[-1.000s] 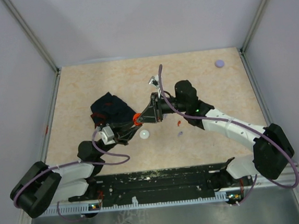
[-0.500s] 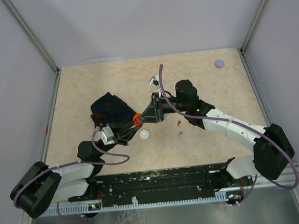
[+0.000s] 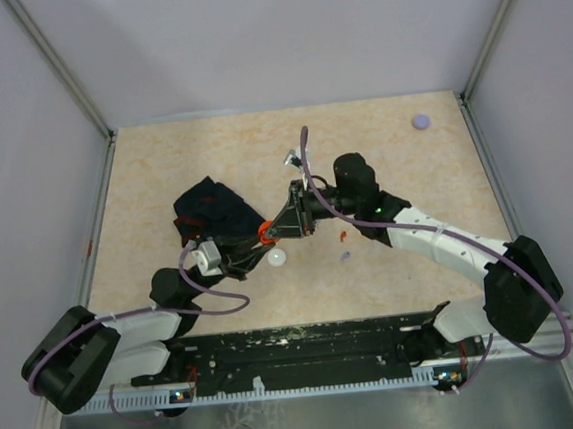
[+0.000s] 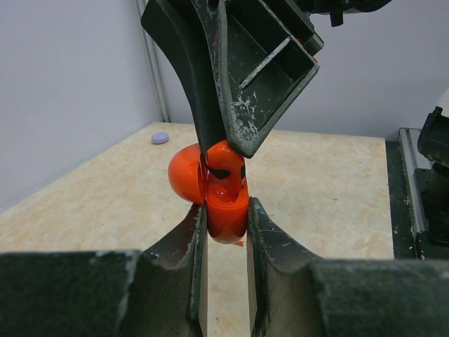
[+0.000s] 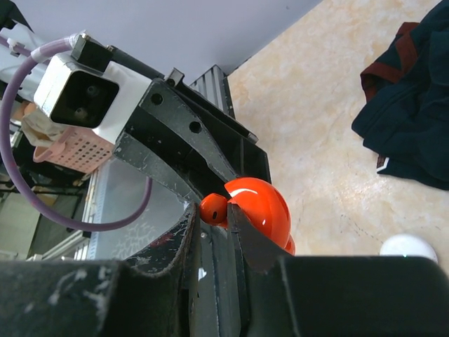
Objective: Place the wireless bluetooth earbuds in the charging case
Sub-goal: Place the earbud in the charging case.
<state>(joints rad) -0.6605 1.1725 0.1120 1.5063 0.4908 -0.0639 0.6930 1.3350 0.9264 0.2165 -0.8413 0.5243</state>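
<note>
The red charging case (image 4: 226, 210) hangs above the table with its lid (image 4: 184, 175) open, and my left gripper (image 4: 226, 214) is shut on its body. My right gripper (image 5: 214, 210) comes in level from the right, shut on a red earbud (image 5: 214, 209), and holds it at the case's open top (image 4: 226, 170). In the top view the two grippers meet at mid-table around the case (image 3: 265, 232). Another red earbud (image 3: 341, 236) and a lavender earbud (image 3: 346, 257) lie on the table to the right of it.
A dark crumpled cloth (image 3: 211, 209) lies left of the grippers. A round white disc (image 3: 276, 259) sits just below them, and a lavender disc (image 3: 420, 120) at the far right corner. Grey walls enclose the table.
Both grippers, with case and earbud, have barely moved. Both grips are unchanged.
</note>
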